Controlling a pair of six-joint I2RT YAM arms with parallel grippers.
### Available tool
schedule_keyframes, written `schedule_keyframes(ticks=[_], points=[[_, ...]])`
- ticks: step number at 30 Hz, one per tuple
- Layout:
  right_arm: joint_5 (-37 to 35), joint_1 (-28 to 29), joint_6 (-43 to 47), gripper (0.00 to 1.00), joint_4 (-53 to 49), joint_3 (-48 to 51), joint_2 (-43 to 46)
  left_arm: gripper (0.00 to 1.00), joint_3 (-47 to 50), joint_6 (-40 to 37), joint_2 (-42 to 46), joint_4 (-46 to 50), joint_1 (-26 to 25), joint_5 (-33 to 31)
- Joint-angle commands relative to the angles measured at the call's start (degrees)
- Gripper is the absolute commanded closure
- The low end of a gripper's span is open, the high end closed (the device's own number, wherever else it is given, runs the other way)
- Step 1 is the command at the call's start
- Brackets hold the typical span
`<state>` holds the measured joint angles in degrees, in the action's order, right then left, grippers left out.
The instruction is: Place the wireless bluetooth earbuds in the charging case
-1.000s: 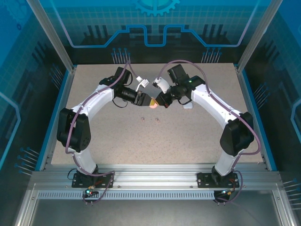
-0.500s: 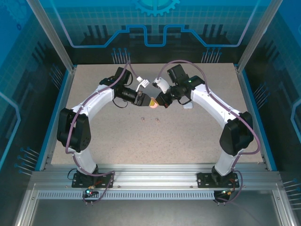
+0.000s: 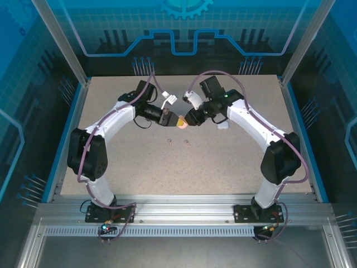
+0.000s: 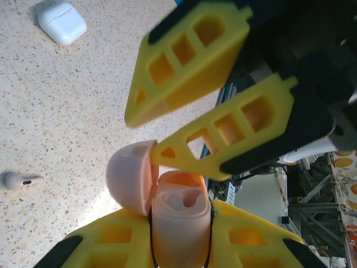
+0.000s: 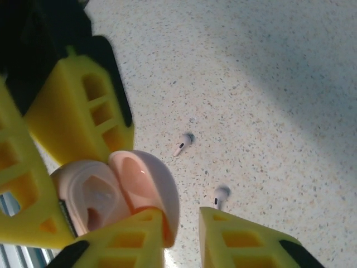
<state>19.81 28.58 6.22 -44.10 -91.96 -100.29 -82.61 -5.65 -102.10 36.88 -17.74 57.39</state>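
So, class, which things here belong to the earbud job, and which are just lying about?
Belongs to the job:
- pink case, its lid open, gripped by the left hand
- right hand, open beside the lid
- white earbuds, loose on the table

Probably just lying about:
- white case, shut, untouched

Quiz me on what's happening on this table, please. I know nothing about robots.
1. True or false: the pink case held in the left hand has its lid shut.
2. In the right wrist view, how many earbuds lie loose on the table? A one, B two, C four.
3. Fill in: the right hand has its fingers ___, with nothing gripped between them.
Key: 1 false, the lid stands open. 2 B. 3 open.
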Motion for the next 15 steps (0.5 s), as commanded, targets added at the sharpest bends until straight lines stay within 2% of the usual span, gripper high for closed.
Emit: schedule_keyframes(ticks=[1,7,10,15], points=[[2.62,-2.32,-3.21,0.67,2.45,-0.66,4.77,1.00,3.53,1.42,2.82,-2.76,-0.12,-0.51],[6.00,-6.19,-8.06,0.48,3.20,4.18,13.29,1.00,9.31,6.40,7.68,-12.08,0.94,-6.13],[3.87,-6.60,-12.08,0.40,3.11,6.90,16.00,1.00,12.82,9.34,11.69,-18.54,1.28,-10.65],[-2.07,-4.84,-19.34,0.39,3.03,10.30,15.53,1.00,20.45,12.91,19.55,-31.85,1.36,-19.55]])
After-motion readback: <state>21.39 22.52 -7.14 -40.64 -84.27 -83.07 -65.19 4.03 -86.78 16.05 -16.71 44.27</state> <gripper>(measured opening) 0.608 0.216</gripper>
